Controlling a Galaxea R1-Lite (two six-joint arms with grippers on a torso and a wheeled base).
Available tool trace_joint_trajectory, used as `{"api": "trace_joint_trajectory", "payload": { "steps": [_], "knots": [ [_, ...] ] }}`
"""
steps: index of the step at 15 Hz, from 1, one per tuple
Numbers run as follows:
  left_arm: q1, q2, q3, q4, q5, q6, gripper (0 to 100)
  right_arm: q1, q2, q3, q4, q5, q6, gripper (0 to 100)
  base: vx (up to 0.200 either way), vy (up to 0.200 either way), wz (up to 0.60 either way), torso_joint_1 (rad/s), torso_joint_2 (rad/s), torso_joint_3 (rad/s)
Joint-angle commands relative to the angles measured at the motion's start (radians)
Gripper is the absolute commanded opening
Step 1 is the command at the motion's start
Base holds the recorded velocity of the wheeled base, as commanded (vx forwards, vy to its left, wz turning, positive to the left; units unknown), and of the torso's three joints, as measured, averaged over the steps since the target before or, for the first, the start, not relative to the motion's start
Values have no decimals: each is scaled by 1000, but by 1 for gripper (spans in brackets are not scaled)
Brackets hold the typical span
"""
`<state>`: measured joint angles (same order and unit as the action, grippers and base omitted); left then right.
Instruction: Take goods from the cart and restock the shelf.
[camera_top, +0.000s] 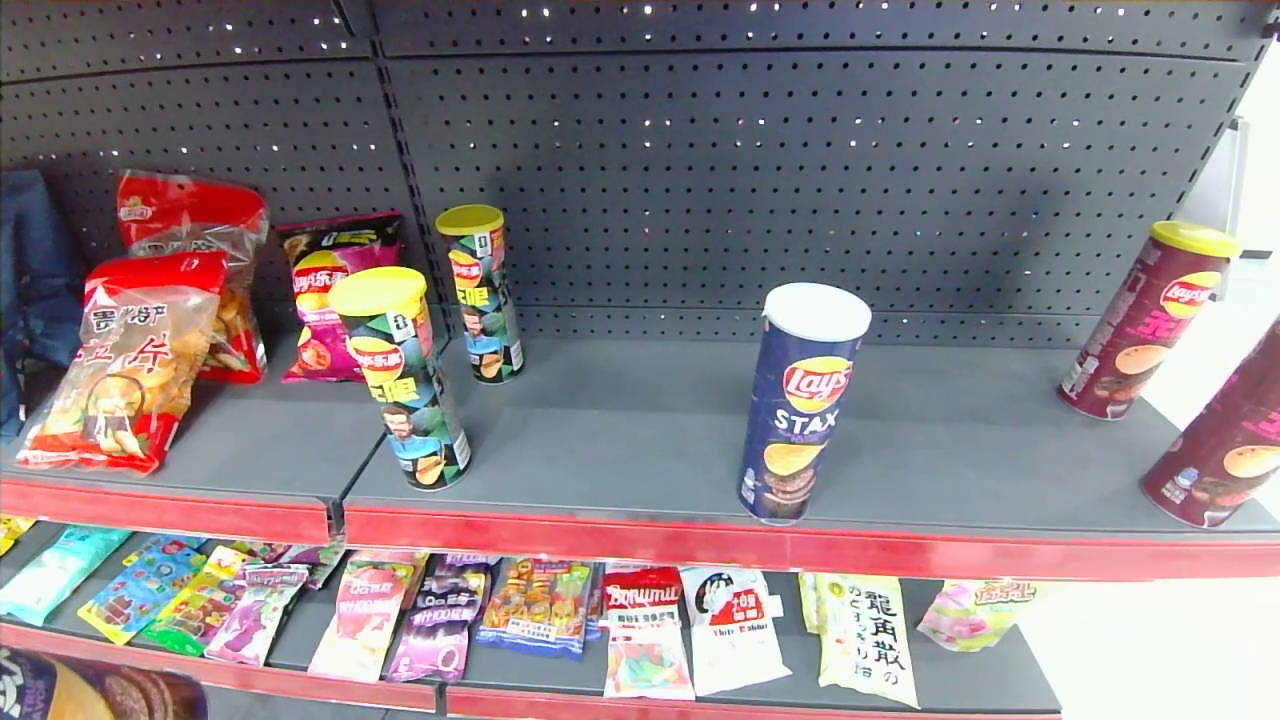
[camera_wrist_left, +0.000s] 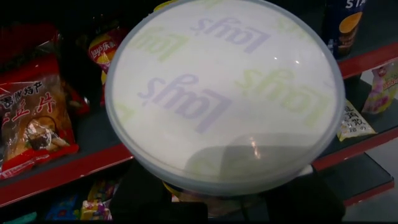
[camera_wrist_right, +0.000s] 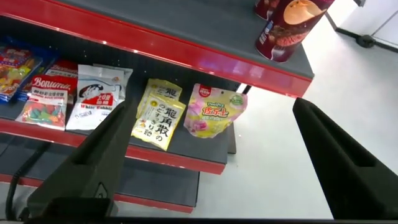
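A chips can with a white printed lid (camera_wrist_left: 224, 93) sits right in front of the left wrist camera, and my left gripper (camera_wrist_left: 224, 202) is shut on it below the lid. The dark body of this can (camera_top: 70, 692) shows at the bottom left of the head view, in front of the lower shelf. On the grey upper shelf (camera_top: 640, 430) a blue can with a white lid (camera_top: 800, 400) stands near the front edge. My right gripper (camera_wrist_right: 211, 168) hangs open and holds nothing, low in front of the shelf's right end.
Two yellow-lidded cans (camera_top: 400, 380) and snack bags (camera_top: 130, 360) fill the upper shelf's left side; two maroon cans (camera_top: 1145, 320) stand at its right end. Bare shelf lies on both sides of the blue can. Flat snack packets (camera_wrist_right: 158, 115) cover the lower shelf.
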<state>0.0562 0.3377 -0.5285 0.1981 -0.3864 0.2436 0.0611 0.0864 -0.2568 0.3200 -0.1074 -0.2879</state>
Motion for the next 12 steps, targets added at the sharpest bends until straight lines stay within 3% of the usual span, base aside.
{"api": "trace_joint_trajectory", "payload": {
  "steps": [1,9,12],
  "knots": [
    [1,-5,1,0,0,0,0,0,3,1,1,0,-1,100,0,0,-600,2,7,2],
    [1,-6,2,0,0,0,0,0,3,7,-1,2,-1,100,0,0,-600,3,1,1],
    [1,-6,2,0,0,0,0,0,3,27,-10,0,-1,100,0,0,0,0,0,0]
  ]
}}
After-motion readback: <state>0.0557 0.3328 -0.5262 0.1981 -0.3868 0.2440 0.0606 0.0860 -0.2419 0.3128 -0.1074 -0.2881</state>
